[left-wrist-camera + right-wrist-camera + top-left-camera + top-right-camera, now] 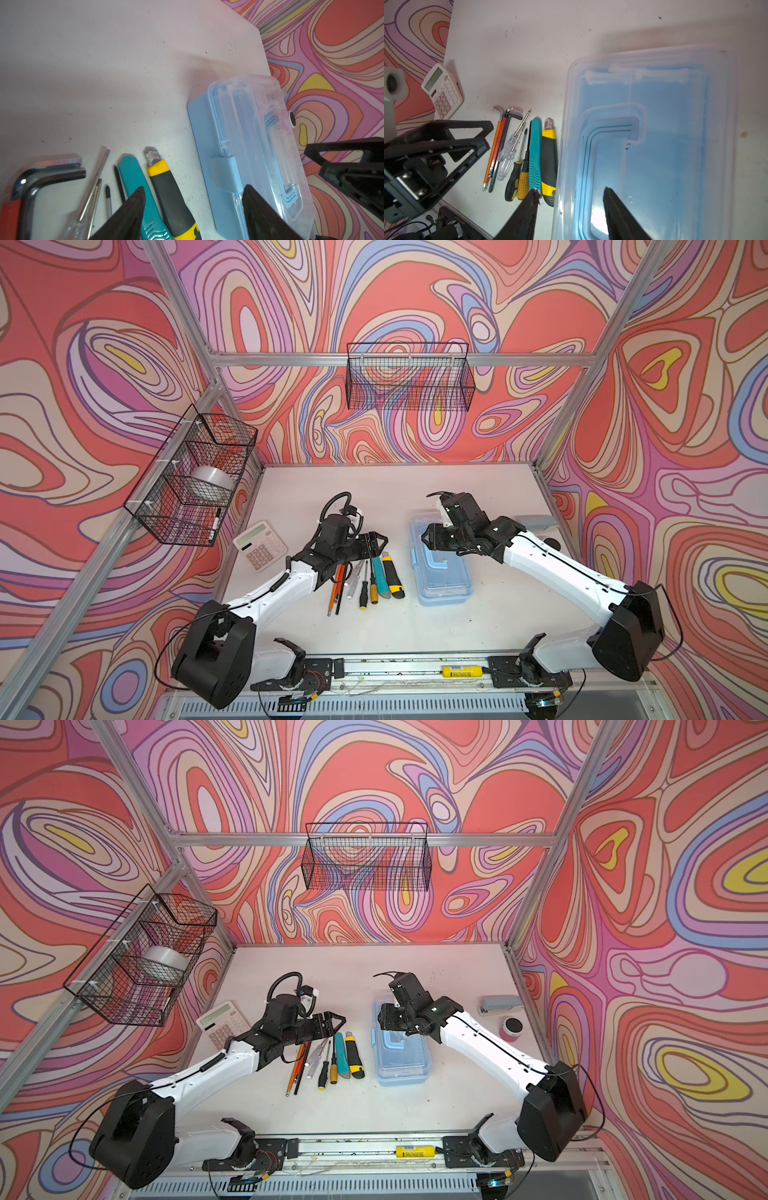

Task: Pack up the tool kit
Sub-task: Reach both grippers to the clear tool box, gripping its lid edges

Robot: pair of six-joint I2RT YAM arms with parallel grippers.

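The light-blue tool kit box [442,576] lies shut under its clear lid on the white table, right of centre. Left of it lies a row of tools: hex keys [500,145], screwdrivers [517,166], a teal utility knife [380,572] and a yellow-black utility knife [392,576]. My left gripper [193,190] hovers open over the far tips of the knives, beside the box. My right gripper [570,191] is open above the box's far end. It straddles the lid's tool-side edge, one finger outside the box and one over the lid. It does not touch the box.
A white calculator [259,545] lies left of the tools. A pale blue stapler [500,1004] and a pink jar [512,1029] sit at the right edge. Wire baskets hang on the left wall [195,477] and the back wall [409,377]. A yellow cylinder [461,671] lies on the front rail.
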